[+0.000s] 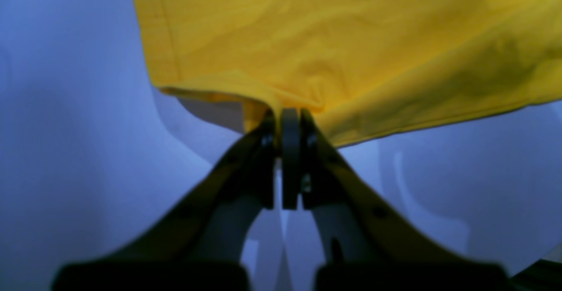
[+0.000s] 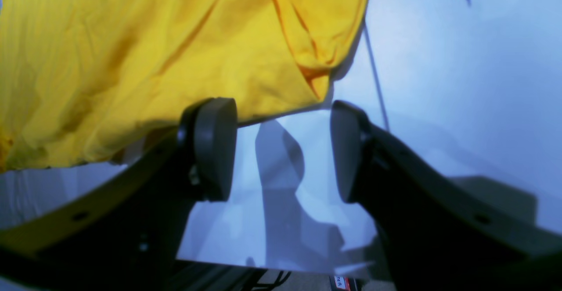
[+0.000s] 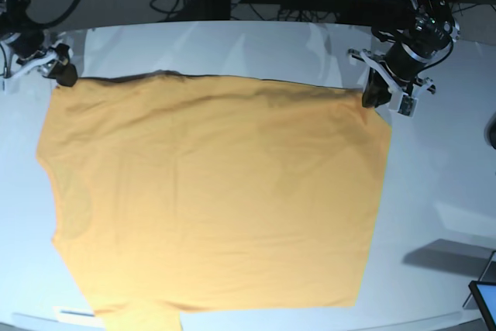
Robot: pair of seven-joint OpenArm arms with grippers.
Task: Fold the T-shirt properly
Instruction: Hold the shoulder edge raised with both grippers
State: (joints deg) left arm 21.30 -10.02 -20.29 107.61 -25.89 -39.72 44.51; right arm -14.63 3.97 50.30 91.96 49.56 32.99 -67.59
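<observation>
I see the T-shirt (image 3: 217,199) spread flat across the tabletop (image 3: 442,176). My left gripper (image 1: 290,120) pinches its corner at frame's upper right; my right gripper (image 2: 281,150) gapes, holding nothing. Pulling one-sided could skew the cloth.

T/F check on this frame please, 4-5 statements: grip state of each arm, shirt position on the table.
1. The left gripper is shut on the T-shirt. True: its jaws pinch a bunched bit of the shirt's edge.
2. The right gripper also clamps the cloth. False: its jaws stand apart with bare table between them; the cloth lies just beyond.
3. The T-shirt lies spread over the table. True.
4. Both arms are at the shirt's near edge in the base view. False: both are at its far corners.
5. The shirt carries a large print. False: it shows plain orange-yellow.
</observation>
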